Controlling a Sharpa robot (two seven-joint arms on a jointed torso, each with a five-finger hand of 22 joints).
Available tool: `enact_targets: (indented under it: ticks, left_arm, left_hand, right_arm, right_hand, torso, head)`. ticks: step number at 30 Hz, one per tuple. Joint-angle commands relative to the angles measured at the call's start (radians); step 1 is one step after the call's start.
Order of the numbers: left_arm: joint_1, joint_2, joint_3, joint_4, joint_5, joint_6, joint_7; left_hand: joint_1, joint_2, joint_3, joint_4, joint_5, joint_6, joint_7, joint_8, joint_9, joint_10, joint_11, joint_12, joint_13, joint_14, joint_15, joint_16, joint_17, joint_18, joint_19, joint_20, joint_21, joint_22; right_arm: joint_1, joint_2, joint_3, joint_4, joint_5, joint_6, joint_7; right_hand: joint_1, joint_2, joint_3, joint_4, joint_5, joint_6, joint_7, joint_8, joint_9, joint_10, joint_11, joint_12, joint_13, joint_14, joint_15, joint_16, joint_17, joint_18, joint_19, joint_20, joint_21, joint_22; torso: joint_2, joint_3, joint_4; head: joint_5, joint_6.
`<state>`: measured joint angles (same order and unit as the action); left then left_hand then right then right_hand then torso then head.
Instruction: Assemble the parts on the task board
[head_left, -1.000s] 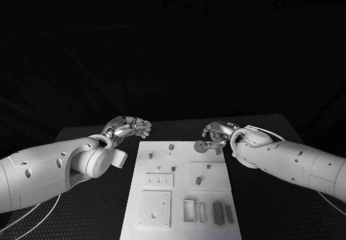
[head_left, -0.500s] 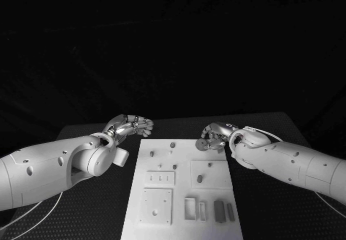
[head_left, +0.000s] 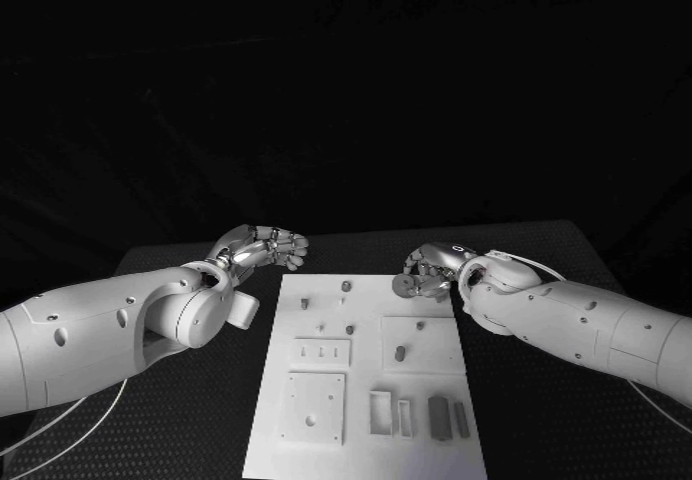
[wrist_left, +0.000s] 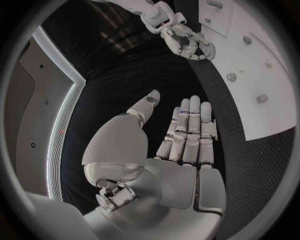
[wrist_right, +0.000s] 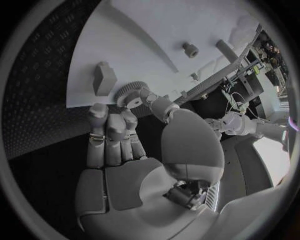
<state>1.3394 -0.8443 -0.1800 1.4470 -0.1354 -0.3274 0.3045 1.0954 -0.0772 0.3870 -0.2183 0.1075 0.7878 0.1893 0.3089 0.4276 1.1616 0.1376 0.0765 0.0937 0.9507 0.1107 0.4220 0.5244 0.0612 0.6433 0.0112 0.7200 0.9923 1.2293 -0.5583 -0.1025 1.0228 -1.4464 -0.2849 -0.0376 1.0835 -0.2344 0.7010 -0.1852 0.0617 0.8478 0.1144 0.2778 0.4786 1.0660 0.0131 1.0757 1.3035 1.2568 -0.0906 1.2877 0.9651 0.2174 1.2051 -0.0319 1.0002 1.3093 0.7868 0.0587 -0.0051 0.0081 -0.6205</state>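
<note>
The white task board lies in the middle of the black table. My right hand is down at the board's far right corner and pinches a small toothed gear between thumb and fingers; the right wrist view shows the gear at the fingertips, at the board's edge and next to a small block part. My left hand is off the board's far left corner over the table. In its own wrist view the left hand has straight fingers and holds nothing.
Small pegs stand on the board's far half. Dark rectangular pieces lie beside an upright frame near the front. A plate with slots and a square plate sit on the left.
The whole picture has shifted slightly, so the camera moved. Both hands keep their places relative to the board, and the right hand still holds the gear.
</note>
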Motion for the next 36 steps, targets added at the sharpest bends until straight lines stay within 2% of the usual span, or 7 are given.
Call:
enact_targets:
  ticks: [1, 8, 13, 17, 24, 32, 36]
  left_arm:
    - [0.001, 0.001, 0.001, 0.003, 0.001, 0.011, 0.008]
    - [0.001, -0.001, 0.001, 0.006, 0.000, 0.012, 0.006]
    - [0.001, 0.000, 0.001, 0.006, 0.000, 0.012, 0.006]
    - [0.001, 0.001, 0.001, 0.005, 0.000, 0.012, 0.005]
    - [0.001, 0.001, 0.001, 0.005, 0.000, 0.012, 0.005]
    - [0.001, 0.001, 0.001, 0.006, -0.002, 0.011, 0.005]
    - [0.001, 0.002, 0.001, 0.005, -0.002, 0.011, 0.004]
  left_hand:
    - [-0.010, 0.002, 0.001, -0.005, -0.006, 0.002, 0.006, -0.005, 0.000, 0.003, 0.000, -0.004, -0.001, 0.005, 0.003, -0.006, 0.001, 0.013, 0.002, 0.003, 0.005, -0.001]
    - [-0.011, 0.001, 0.002, -0.005, -0.006, 0.002, 0.006, -0.005, 0.000, 0.003, 0.000, -0.004, -0.001, 0.005, 0.003, -0.006, 0.001, 0.013, 0.002, 0.003, 0.005, -0.001]
    - [-0.012, 0.001, 0.002, -0.006, -0.005, 0.002, 0.006, -0.005, 0.000, 0.003, 0.000, -0.004, -0.001, 0.004, 0.003, -0.006, 0.002, 0.013, 0.001, 0.003, 0.005, -0.001]
    - [-0.012, 0.001, 0.002, -0.006, -0.005, 0.001, 0.006, -0.005, 0.000, 0.003, 0.001, -0.004, -0.001, 0.004, 0.003, -0.006, 0.002, 0.013, 0.001, 0.003, 0.005, -0.001]
    - [-0.013, 0.001, 0.004, -0.008, -0.005, 0.001, 0.006, -0.006, 0.000, 0.002, 0.001, -0.005, -0.001, 0.004, 0.003, -0.006, 0.002, 0.013, 0.001, 0.003, 0.006, -0.001]
    - [-0.013, 0.000, 0.005, -0.009, -0.005, 0.000, 0.006, -0.006, 0.000, 0.002, 0.001, -0.005, -0.001, 0.004, 0.003, -0.007, 0.002, 0.013, 0.001, 0.003, 0.006, -0.001]
    - [-0.013, 0.001, 0.005, -0.009, -0.005, 0.000, 0.007, -0.006, 0.000, 0.002, 0.001, -0.005, -0.001, 0.004, 0.003, -0.007, 0.002, 0.013, 0.001, 0.003, 0.006, -0.001]
  right_arm:
    - [-0.002, 0.005, -0.002, -0.001, -0.014, 0.041, 0.007]
    - [-0.003, 0.008, -0.010, -0.009, -0.015, 0.083, -0.001]
    - [-0.004, 0.011, -0.013, -0.010, -0.016, 0.096, -0.004]
    - [-0.004, 0.012, -0.014, -0.010, -0.021, 0.101, -0.007]
    - [-0.005, 0.014, -0.018, -0.009, -0.054, 0.106, -0.020]
    - [-0.005, 0.020, -0.030, -0.010, -0.140, 0.094, -0.033]
    - [-0.010, 0.021, -0.037, -0.013, -0.165, 0.094, -0.036]
  right_hand:
    - [0.003, 0.019, 0.021, 0.008, -0.009, 0.031, 0.015, 0.006, 0.000, -0.009, 0.005, 0.006, -0.003, 0.006, 0.001, -0.005, 0.003, 0.044, -0.009, 0.001, 0.005, 0.017]
    - [-0.013, 0.050, 0.057, 0.035, -0.013, 0.052, 0.020, 0.016, 0.003, -0.016, 0.009, 0.012, -0.009, 0.004, 0.005, -0.010, 0.014, 0.044, -0.015, 0.002, 0.011, 0.017]
    - [-0.021, 0.051, 0.060, 0.039, -0.013, 0.050, 0.021, 0.015, 0.003, -0.019, 0.010, 0.013, -0.011, 0.003, 0.006, -0.011, 0.017, 0.044, -0.017, 0.002, 0.013, 0.017]
    - [-0.026, 0.040, 0.057, 0.037, -0.013, 0.049, 0.021, 0.015, 0.003, -0.021, 0.011, 0.015, -0.012, 0.002, 0.007, -0.011, 0.020, 0.044, -0.019, 0.002, 0.015, 0.017]
    - [-0.042, 0.000, 0.023, 0.020, -0.010, 0.036, 0.025, 0.008, -0.001, -0.028, 0.014, 0.021, -0.016, 0.001, 0.010, -0.015, 0.028, 0.044, -0.024, 0.002, 0.021, 0.017]
    - [-0.047, -0.009, 0.002, 0.009, -0.009, 0.035, 0.028, 0.006, -0.004, -0.032, 0.017, 0.024, -0.020, 0.001, 0.013, -0.018, 0.033, 0.044, -0.027, 0.002, 0.023, 0.015]
    - [-0.025, -0.017, 0.001, -0.014, -0.011, 0.039, 0.029, 0.007, -0.005, -0.033, 0.018, 0.028, -0.023, 0.002, 0.014, -0.019, 0.038, 0.044, -0.029, 0.001, 0.025, 0.014]
  torso:
    - [0.000, 0.0003, -0.0001]
    - [0.002, -0.0002, 0.0018]
    - [0.001, 0.0001, 0.0016]
    - [0.000, 0.0002, 0.0015]
    - [-0.001, 0.0004, 0.0005]
    - [-0.001, 0.0017, 0.0015]
    - [-0.001, 0.0017, 0.0025]
  head:
    - [0.000, -0.001]
    - [-0.006, -0.004]
    - [-0.003, -0.011]
    - [-0.003, -0.014]
    - [-0.002, -0.019]
    - [-0.002, -0.021]
    - [-0.004, -0.022]
